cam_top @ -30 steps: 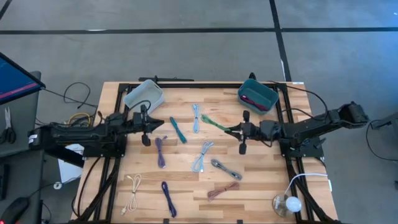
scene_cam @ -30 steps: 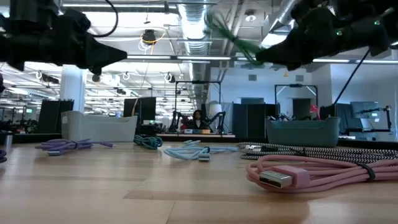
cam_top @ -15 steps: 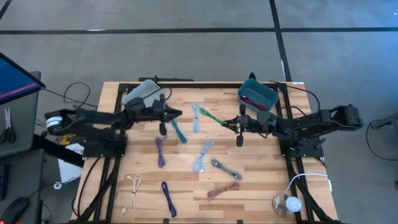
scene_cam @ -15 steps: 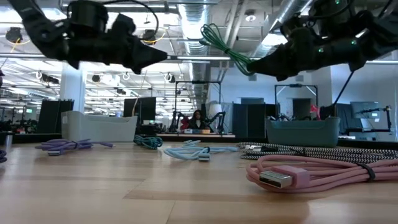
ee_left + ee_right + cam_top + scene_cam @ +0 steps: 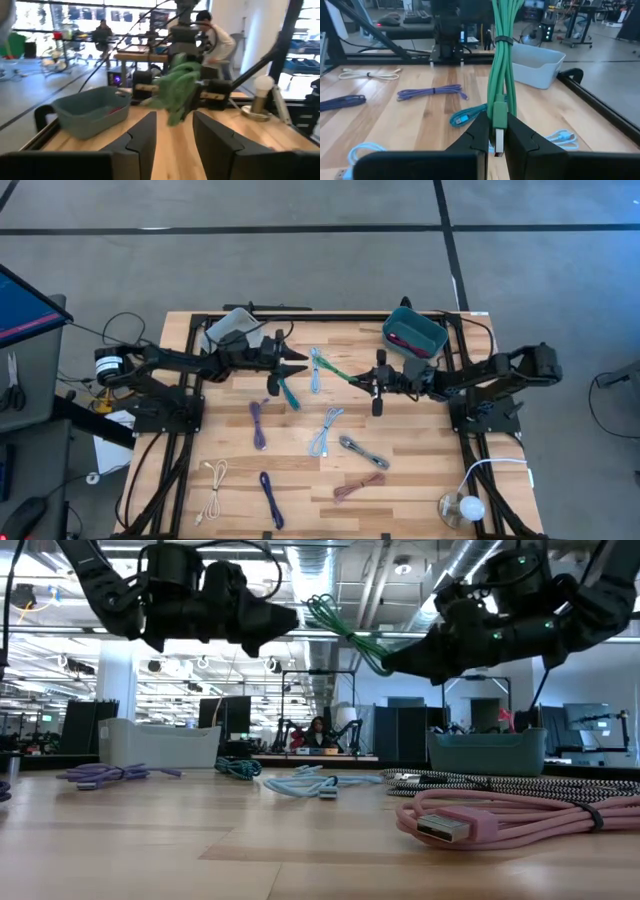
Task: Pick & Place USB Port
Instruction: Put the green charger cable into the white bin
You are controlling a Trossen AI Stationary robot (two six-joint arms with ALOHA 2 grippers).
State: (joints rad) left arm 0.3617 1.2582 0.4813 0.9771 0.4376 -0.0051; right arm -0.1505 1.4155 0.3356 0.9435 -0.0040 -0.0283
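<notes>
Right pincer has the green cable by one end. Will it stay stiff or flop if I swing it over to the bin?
Likely semi-stiff: the green cable is bundled with a tie and sticks out from the right pincer without drooping much. It looks light. The free loops may sway, so swing slowly toward the teal bin.

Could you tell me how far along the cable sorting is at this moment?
Done: the teal bin already holds a pink cable. In hand: the right gripper is shut on the green cable, lifted over the table's middle, and the left gripper faces it with open fingers. Left: about eight bundled cables lie on the table; the grey bin looks empty.
</notes>
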